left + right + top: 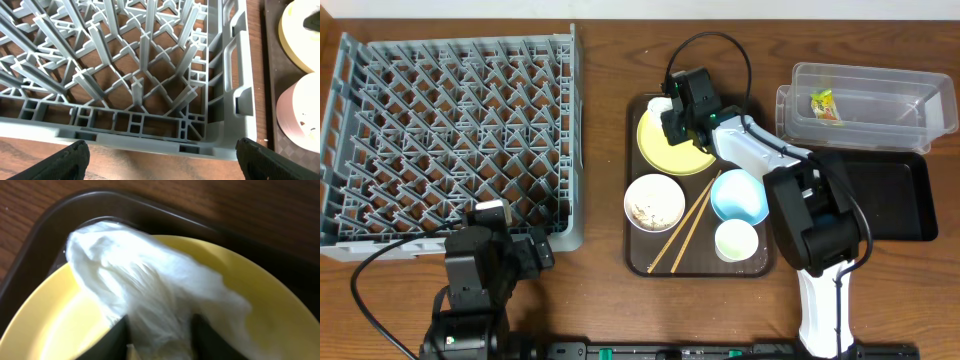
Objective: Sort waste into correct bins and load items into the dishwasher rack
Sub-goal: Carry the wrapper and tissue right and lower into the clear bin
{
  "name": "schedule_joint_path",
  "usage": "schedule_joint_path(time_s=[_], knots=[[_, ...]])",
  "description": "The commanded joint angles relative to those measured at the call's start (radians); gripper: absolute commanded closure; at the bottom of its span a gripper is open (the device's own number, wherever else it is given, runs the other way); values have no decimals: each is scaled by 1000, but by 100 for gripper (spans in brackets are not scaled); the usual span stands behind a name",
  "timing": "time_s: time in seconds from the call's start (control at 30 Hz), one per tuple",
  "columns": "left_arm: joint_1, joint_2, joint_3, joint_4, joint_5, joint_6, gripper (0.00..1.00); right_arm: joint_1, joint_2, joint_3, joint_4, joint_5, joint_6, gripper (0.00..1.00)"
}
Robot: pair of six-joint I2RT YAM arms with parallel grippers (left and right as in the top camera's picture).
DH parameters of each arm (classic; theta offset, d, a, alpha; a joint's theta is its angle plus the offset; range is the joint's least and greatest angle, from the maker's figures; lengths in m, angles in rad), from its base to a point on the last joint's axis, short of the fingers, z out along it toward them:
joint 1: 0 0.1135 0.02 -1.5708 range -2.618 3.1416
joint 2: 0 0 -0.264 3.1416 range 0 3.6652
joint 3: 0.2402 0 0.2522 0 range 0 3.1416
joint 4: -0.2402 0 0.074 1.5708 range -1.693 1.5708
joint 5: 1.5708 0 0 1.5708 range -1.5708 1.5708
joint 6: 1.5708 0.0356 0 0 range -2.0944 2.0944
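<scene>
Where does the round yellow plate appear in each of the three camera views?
Overhead: the round yellow plate sits in the top left of the dark brown serving tray.
Left wrist: only its rim shows, at the top right corner.
Right wrist: it fills the lower frame, behind the crumpled white paper napkin.
Shared landmark: the tray's dark rim beside the plate.

Non-task: dark brown serving tray [710,262], rounded corners, raised rim, flat on the brown wood-grain surface [605,60], roughly mid-surface.
</scene>
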Motion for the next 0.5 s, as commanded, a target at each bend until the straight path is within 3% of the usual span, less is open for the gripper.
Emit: schedule_joint_path(time_s=[0.0, 0.07, 0.47], knots=[[-4, -2, 15, 3, -1, 9, 4, 12, 11, 1, -12, 1, 0, 88], [-4, -2, 15, 3, -1, 9, 4, 12, -1, 2, -38, 0, 0, 99], [-4, -2, 15, 3, -1, 9, 4, -117, -356, 2, -278, 48, 8, 99]])
